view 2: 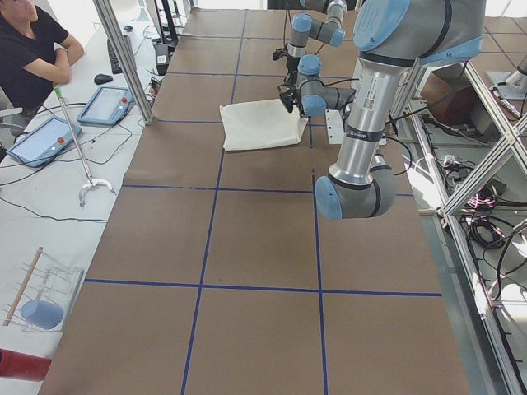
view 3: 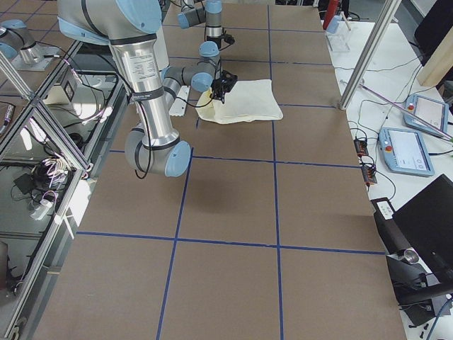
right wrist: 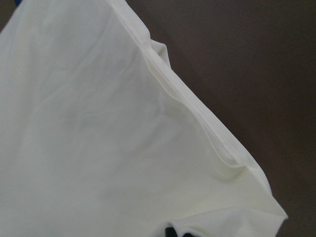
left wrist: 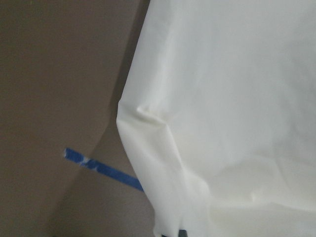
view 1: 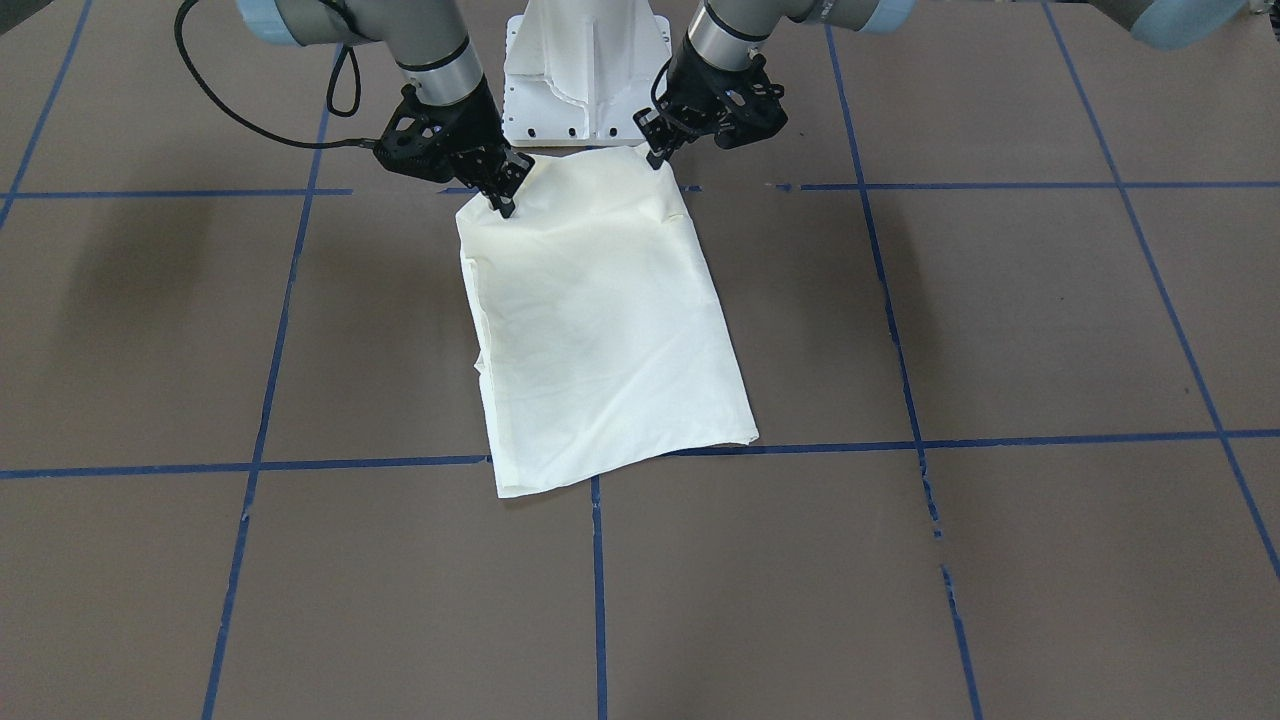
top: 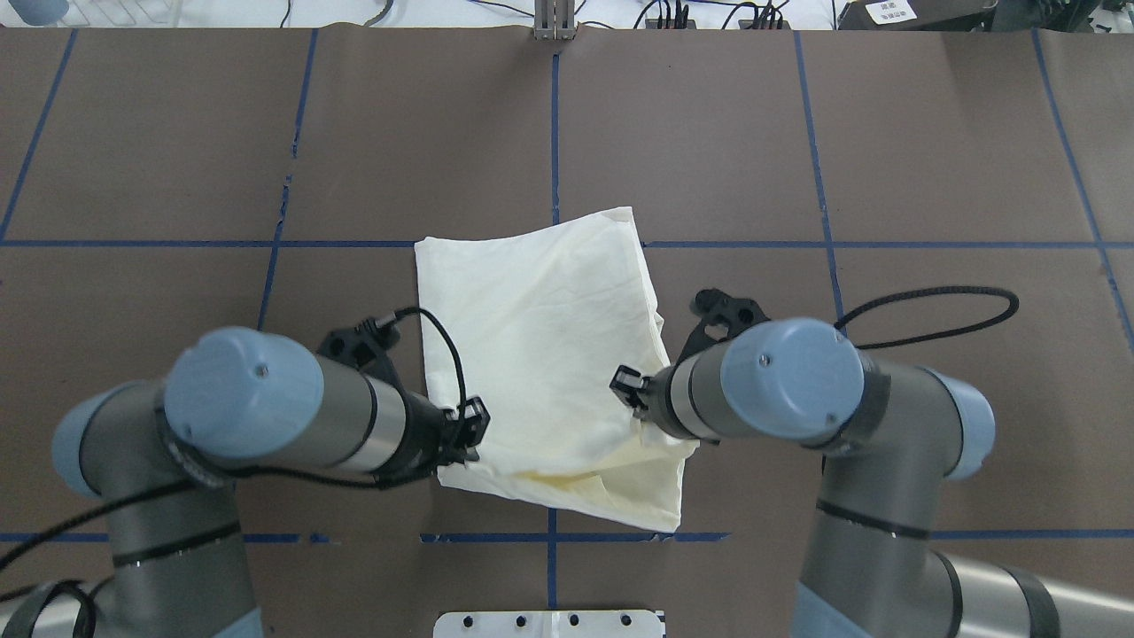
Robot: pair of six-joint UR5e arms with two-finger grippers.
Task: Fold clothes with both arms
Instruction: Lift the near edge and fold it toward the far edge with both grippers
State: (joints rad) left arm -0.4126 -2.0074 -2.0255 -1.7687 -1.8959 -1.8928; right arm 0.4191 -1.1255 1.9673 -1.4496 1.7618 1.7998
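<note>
Shirt [view 1: 600, 320] lay plain side up on table [view 1: 1000, 330], just in front of white base [view 1: 585, 80], long axis running away from base. Left gripper [view 1: 657, 158] and right gripper [view 1: 503, 205] each pinched closed on base-side corner. Free edge lay farthest from base; fold likely carries corners that way.

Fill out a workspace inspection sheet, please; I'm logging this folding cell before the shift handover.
Surface: brown table, blue tape grid.
Job's things: cream T-shirt folded, plain side up.
Clutter: nothing seen on the table.
Grippers: left gripper and right gripper each pinch a shirt corner nearest the white base.
Cables: left arm's cable arcs over the shirt's edge; right arm's cable loops beside it.
Surroundings: seated person and tablets at the side bench.
</note>
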